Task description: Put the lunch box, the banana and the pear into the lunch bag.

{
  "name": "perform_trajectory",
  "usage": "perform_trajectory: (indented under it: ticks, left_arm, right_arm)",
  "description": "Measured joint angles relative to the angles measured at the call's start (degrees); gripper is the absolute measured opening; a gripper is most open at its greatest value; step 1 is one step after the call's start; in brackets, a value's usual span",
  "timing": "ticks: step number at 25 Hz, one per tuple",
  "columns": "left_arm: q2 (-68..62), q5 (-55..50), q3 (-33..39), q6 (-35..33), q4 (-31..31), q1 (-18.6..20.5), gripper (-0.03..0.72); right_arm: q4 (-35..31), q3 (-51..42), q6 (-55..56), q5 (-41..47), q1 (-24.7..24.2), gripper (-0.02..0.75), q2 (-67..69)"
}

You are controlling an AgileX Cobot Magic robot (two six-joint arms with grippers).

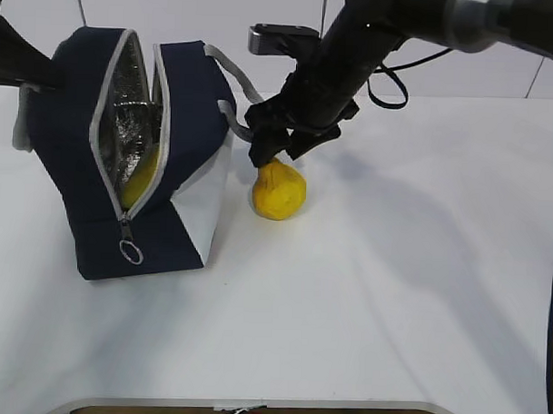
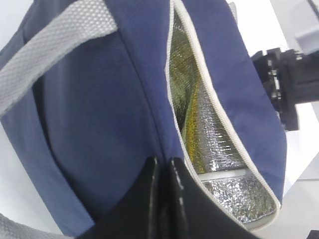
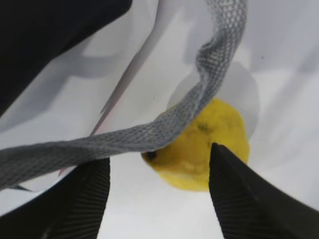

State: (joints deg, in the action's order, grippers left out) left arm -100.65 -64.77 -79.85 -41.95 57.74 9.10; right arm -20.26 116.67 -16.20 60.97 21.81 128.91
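The navy lunch bag (image 1: 79, 136) stands at the left with its zipper open and its silver lining showing. Something yellow, the banana (image 1: 139, 179), lies inside it. The lunch box is not clearly visible; only a pale strip (image 2: 222, 175) shows deep in the bag. The yellow pear (image 1: 279, 191) sits on the table just right of the bag. My right gripper (image 1: 277, 152) is open just above the pear (image 3: 209, 144), which lies near the right finger; its fingers (image 3: 84, 194) are apart. My left gripper (image 2: 163, 169) is shut on the bag's navy fabric (image 2: 99, 114) beside the opening.
A grey handle strap (image 3: 149, 132) of the bag hangs across the right wrist view, in front of the pear. The zipper's ring pull (image 1: 130, 251) hangs at the bag's front. The white table (image 1: 392, 293) stretches right and forward to its front edge.
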Motion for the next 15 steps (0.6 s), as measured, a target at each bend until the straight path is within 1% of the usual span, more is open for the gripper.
perform_trajectory:
  ticks: [5,15]
  left_arm:
    - [0.00,-0.11,0.00,0.00,0.00,0.08,0.001]
    - [0.00,-1.30,0.00,0.09,-0.09,0.08,0.001]
  right_arm:
    - [-0.33,-0.01,-2.03,-3.54,0.76,0.498,1.34]
    - [0.37,-0.01,-2.52,-4.48,1.03,0.498,2.49]
